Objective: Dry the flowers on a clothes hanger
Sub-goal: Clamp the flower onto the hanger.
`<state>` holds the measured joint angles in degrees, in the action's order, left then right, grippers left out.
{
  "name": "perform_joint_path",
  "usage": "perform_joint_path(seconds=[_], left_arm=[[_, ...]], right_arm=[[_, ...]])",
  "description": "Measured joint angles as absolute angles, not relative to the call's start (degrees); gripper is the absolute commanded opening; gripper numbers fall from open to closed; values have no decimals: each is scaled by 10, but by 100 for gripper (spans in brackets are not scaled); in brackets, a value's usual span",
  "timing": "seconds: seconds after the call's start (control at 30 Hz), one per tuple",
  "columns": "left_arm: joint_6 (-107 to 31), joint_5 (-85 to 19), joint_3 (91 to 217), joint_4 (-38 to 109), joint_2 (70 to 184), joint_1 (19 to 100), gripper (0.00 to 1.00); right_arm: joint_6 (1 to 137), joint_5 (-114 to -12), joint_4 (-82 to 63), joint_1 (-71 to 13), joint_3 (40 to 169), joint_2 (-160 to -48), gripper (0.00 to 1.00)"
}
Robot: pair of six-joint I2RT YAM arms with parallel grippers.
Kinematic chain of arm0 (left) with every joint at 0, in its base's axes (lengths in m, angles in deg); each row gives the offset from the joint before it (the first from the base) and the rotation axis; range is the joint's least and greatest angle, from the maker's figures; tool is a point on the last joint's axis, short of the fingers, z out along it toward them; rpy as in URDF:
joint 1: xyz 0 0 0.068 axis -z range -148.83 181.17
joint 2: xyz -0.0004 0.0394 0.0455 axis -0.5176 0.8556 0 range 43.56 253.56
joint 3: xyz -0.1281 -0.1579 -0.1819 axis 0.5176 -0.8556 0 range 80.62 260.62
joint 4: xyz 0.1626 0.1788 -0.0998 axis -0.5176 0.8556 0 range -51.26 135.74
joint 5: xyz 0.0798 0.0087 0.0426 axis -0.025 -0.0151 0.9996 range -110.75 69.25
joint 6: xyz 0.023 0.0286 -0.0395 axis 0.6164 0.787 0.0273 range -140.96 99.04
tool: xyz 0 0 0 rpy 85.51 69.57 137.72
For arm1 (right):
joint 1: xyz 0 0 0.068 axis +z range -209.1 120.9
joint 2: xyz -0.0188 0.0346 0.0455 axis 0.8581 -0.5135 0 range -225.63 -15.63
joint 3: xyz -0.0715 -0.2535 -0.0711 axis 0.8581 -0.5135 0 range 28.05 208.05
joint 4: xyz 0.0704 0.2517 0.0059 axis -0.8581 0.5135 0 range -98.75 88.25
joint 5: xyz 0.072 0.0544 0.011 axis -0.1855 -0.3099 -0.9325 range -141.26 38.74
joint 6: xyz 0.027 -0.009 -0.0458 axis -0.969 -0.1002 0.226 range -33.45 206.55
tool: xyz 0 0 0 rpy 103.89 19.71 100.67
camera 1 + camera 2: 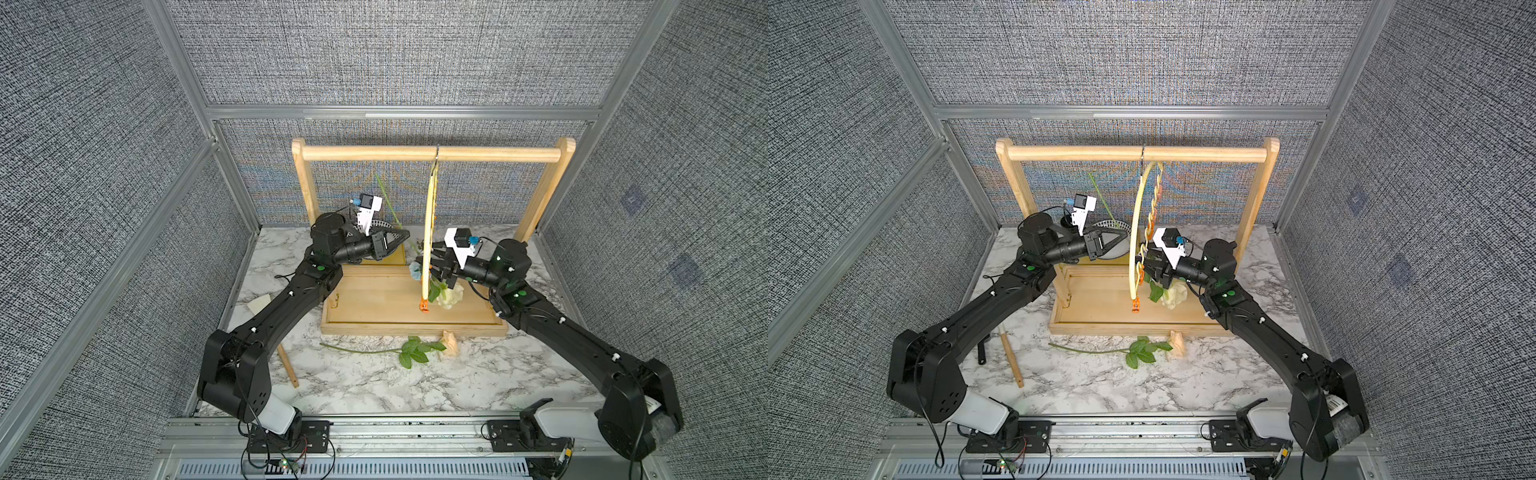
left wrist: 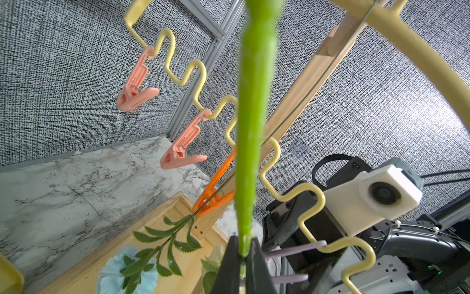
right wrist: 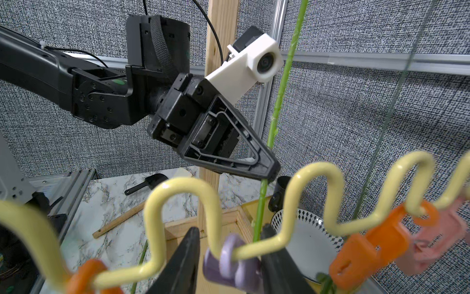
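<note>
Marble tabletop [image 1: 374,386], arms [image 1: 286,303] forward beside clothes hanger [image 1: 429,216]

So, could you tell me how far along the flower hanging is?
Done: the blue flower hangs from an orange clip on the hanger. In hand: the left gripper pinches the cream rose's green stem while the right gripper brackets the lilac clip. Left: clip that stem, then the peach rose lying on the table.
</note>
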<state>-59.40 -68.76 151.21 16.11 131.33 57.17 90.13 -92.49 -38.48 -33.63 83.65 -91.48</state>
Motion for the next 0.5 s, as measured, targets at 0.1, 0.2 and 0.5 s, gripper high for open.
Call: perform_joint_path(seconds=[0.1,0.2,0.5], left_arm=[[-596,-687,1512,161,1313,572,2],[-600,-687,1511,157,1312,572,2],[-603,-681,1507,153,1309,572,2]], right_arm=[[895,-918,-393,-333,833,-915,40],[893,-907,-394,-332,831,-915,37],[889,-896,-393,-332,819,-905,44]])
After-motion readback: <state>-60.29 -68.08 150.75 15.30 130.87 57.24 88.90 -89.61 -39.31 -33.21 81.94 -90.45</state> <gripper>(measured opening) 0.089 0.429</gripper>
